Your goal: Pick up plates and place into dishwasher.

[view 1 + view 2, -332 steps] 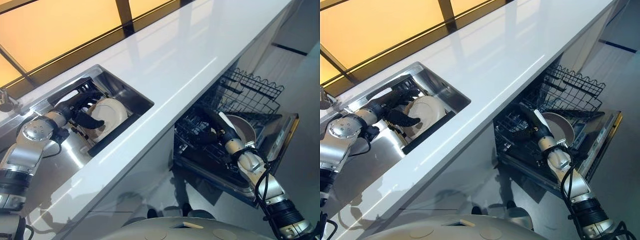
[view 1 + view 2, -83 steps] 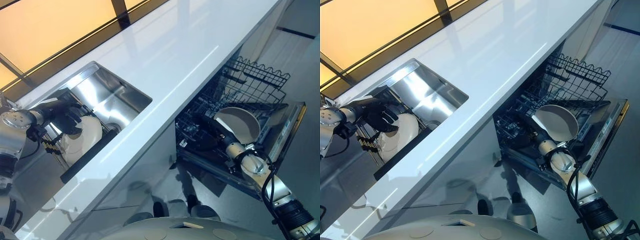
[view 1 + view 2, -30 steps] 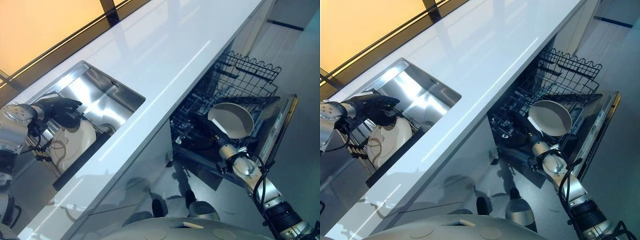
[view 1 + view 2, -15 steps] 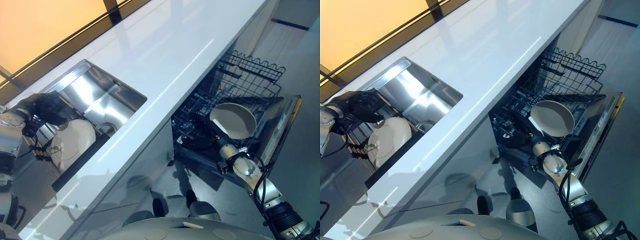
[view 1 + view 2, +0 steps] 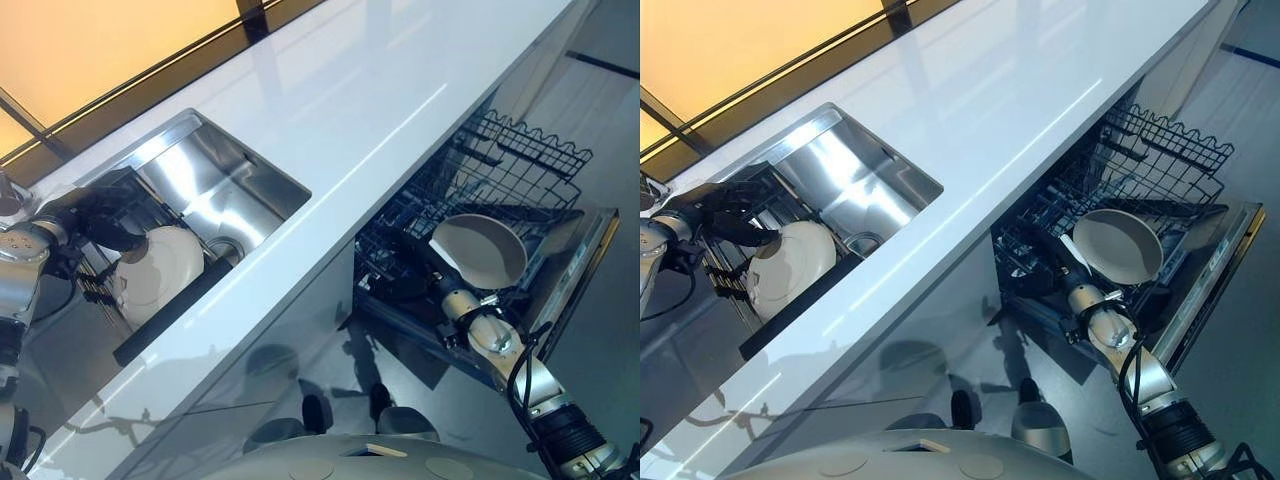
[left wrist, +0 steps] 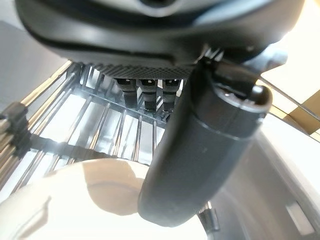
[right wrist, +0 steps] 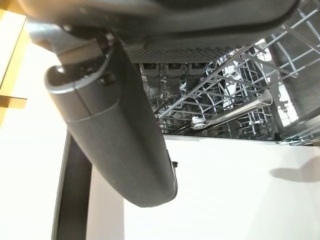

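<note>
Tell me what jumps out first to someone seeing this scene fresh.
A white plate stands in the dark rack in the steel sink, with the left hand at its upper edge. Below the white counter, the right hand reaches into the open dishwasher, where another plate sits.

We see a glossy white tabletop (image 5: 330,90) running diagonally, with a brushed silver steel sink (image 5: 215,185) at middle left holding a cream round plate (image 5: 160,275). At lower right, a pale grey-white round plate (image 5: 478,250) sits against the black wire dishwasher rack (image 5: 505,165). Both robot hands are black.
</note>
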`<state>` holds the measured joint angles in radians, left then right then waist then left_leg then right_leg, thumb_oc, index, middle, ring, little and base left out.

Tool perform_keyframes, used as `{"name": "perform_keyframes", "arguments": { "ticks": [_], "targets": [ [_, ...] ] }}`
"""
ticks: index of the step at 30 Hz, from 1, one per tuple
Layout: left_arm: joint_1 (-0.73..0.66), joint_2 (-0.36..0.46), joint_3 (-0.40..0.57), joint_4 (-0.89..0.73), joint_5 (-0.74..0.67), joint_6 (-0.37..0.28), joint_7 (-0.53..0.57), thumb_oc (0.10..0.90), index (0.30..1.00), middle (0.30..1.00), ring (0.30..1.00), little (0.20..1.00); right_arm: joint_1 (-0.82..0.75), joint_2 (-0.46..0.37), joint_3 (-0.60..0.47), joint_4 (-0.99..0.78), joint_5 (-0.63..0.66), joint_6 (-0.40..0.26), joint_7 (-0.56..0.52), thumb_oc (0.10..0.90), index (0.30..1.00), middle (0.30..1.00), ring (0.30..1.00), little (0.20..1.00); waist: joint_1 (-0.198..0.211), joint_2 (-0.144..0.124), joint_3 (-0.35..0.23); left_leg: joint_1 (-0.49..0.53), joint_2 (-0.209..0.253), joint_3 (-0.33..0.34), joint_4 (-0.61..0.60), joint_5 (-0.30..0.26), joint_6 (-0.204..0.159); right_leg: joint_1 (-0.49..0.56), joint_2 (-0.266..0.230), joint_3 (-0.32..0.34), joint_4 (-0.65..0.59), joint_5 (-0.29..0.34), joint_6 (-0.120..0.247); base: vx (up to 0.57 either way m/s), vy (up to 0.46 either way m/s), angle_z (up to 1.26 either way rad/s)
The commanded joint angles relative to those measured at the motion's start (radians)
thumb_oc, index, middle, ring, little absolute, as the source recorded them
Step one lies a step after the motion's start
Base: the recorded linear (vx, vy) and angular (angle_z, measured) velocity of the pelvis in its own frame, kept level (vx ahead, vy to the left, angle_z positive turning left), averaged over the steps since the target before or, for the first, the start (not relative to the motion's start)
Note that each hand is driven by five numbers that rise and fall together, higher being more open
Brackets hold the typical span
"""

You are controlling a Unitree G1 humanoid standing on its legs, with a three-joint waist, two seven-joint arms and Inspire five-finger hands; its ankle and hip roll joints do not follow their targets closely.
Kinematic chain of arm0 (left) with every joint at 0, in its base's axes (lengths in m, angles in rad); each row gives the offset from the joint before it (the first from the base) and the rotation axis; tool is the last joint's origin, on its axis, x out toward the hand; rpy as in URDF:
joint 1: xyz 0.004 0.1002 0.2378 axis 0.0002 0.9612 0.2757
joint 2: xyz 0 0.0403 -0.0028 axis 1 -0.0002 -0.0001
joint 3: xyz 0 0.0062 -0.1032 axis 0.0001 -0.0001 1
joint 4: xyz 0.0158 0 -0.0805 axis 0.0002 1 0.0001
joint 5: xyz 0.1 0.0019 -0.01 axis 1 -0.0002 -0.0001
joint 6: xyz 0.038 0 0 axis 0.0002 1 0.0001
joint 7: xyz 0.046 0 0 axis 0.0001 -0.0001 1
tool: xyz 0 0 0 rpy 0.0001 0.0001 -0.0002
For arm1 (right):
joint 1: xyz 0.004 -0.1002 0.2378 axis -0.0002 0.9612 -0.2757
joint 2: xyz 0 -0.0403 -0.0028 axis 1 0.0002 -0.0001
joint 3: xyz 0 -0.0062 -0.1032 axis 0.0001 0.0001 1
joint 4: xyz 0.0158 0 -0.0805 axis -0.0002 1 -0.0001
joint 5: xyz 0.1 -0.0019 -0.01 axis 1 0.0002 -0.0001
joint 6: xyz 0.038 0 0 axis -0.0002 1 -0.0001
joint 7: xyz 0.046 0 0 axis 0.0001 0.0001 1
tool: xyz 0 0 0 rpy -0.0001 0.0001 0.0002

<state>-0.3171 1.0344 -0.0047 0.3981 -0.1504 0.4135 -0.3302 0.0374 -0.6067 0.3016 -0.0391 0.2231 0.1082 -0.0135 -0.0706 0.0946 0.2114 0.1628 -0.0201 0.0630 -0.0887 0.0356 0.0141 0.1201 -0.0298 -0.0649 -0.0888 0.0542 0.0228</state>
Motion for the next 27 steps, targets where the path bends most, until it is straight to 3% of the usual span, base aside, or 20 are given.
{"name": "perform_keyframes", "arguments": {
  "ticks": [1, 6, 14, 22, 27],
  "targets": [
    [-0.061, 0.109, 0.05, -0.037, 0.021, -0.028, 0.018, 0.8, 0.9, 0.9, 0.9, 0.9, -0.055, 0.004, -0.029, -0.091, -0.002, -0.096, -0.005, 0.8, 0.9, 0.9, 0.9, 0.9, 0.0, -0.016, -0.078, -0.041, -0.077, 0.014, 0.042, -0.052, 0.006, -0.03, -0.002, -0.019, 0.094, -0.072, 0.086, 0.0, 0.0, 0.0],
    [-0.083, 0.11, 0.019, 0.011, 0.083, -0.024, 0.005, 0.8, 0.9, 0.9, 0.9, 0.9, -0.045, 0.001, -0.026, -0.094, 0.007, -0.086, -0.006, 0.8, 0.9, 0.9, 0.9, 0.9, -0.012, -0.012, -0.076, -0.04, -0.077, 0.02, 0.038, -0.051, 0.007, -0.035, -0.002, -0.015, 0.097, -0.072, 0.089, 0.04, 0.014, 0.01],
    [-0.117, 0.099, -0.046, 0.071, 0.036, -0.01, -0.083, 0.8, 0.9, 0.9, 0.9, 0.9, -0.024, -0.014, -0.029, -0.1, 0.007, -0.087, -0.004, 0.8, 0.9, 0.9, 0.9, 0.9, -0.038, -0.005, -0.058, -0.045, -0.077, 0.038, 0.037, -0.05, 0.01, -0.052, -0.001, 0.002, 0.107, -0.069, 0.094, 0.01, 0.002, 0.0],
    [-0.083, 0.057, -0.09, 0.014, -0.004, -0.006, -0.168, 0.8, 0.9, 0.9, 0.9, 0.9, -0.005, -0.03, -0.041, -0.094, 0.007, -0.099, 0.011, 0.8, 0.9, 0.9, 0.9, 0.9, -0.059, 0.005, -0.035, -0.054, -0.077, 0.056, 0.041, -0.049, 0.011, -0.068, -0.002, 0.018, 0.122, -0.069, 0.098, 0.04, 0.027, -0.03],
    [-0.114, 0.037, -0.171, -0.037, 0.033, 0.014, -0.198, 0.8, 0.9, 0.9, 0.9, 0.9, -0.004, -0.059, -0.048, -0.092, 0.009, -0.095, 0.035, 0.8, 0.9, 0.9, 0.9, 0.9, -0.084, 0.015, -0.016, -0.06, -0.079, 0.068, 0.038, -0.045, 0.013, -0.084, -0.002, 0.033, 0.136, -0.071, 0.1, 0.04, 0.068, -0.05]
  ]
}}
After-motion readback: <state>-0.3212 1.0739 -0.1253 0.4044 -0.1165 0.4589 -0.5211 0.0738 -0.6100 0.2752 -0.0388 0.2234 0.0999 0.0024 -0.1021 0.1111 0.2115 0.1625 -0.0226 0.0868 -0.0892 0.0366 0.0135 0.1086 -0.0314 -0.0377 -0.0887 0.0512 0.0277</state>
